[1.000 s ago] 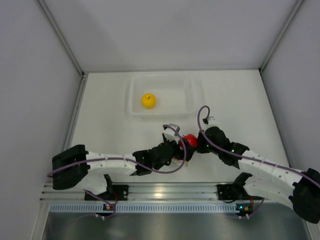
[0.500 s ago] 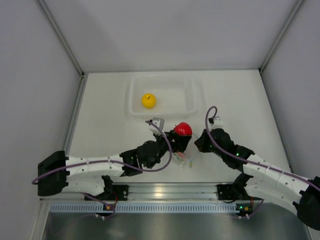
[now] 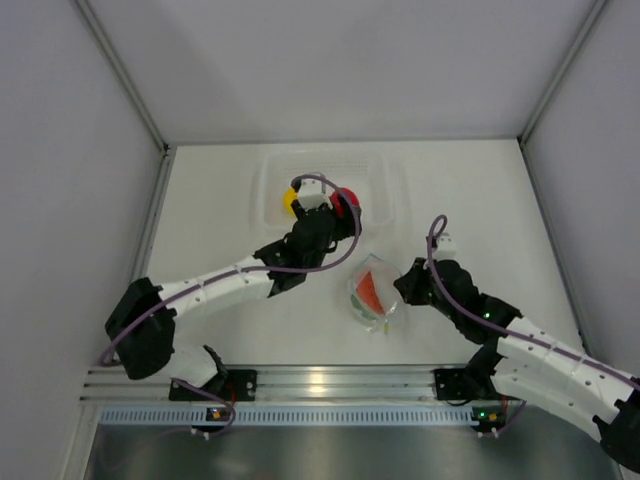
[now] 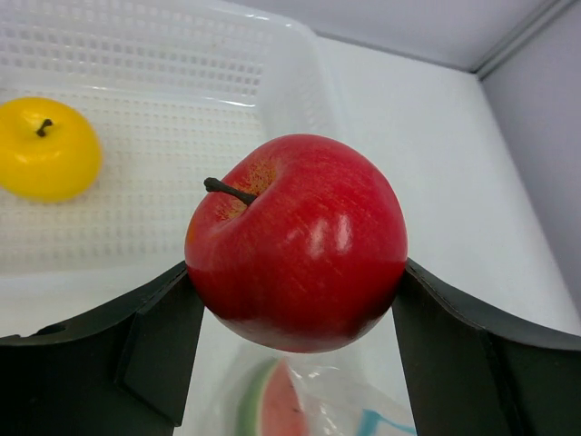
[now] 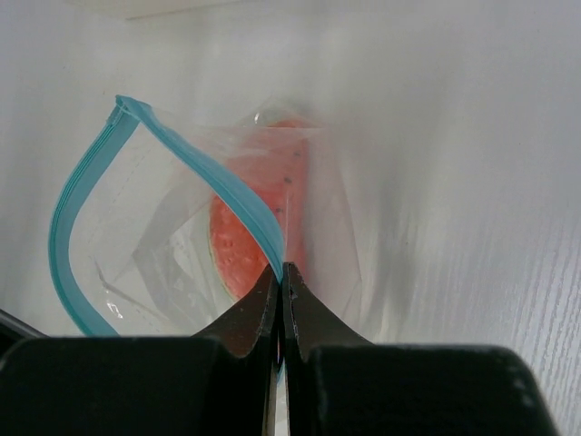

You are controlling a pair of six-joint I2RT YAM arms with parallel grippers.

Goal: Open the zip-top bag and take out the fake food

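Note:
My left gripper (image 3: 338,205) is shut on the red round fruit (image 3: 346,200) and holds it above the near edge of the clear tray (image 3: 378,168); the fruit is in the middle of the left wrist view (image 4: 300,241). The yellow round fruit (image 3: 291,200) lies in the tray, also seen from the left wrist (image 4: 45,159). The zip-top bag (image 3: 360,305) lies open on the table with a red-orange, green-rimmed slice (image 3: 373,290) inside. My right gripper (image 5: 281,272) is shut on the bag's blue-teal zip strip (image 5: 91,191), just before the slice (image 5: 243,245).
The white table is walled on the left, back and right. The tray (image 4: 182,73) has a perforated floor and stands at the back middle. The bag (image 4: 363,413) lies below and in front of the left gripper, between the two arms.
My left gripper has carried the red fruit from the bag up and back to the tray's near edge. The bag now lies uncovered. My right gripper has shifted slightly right, still pinching the strip.

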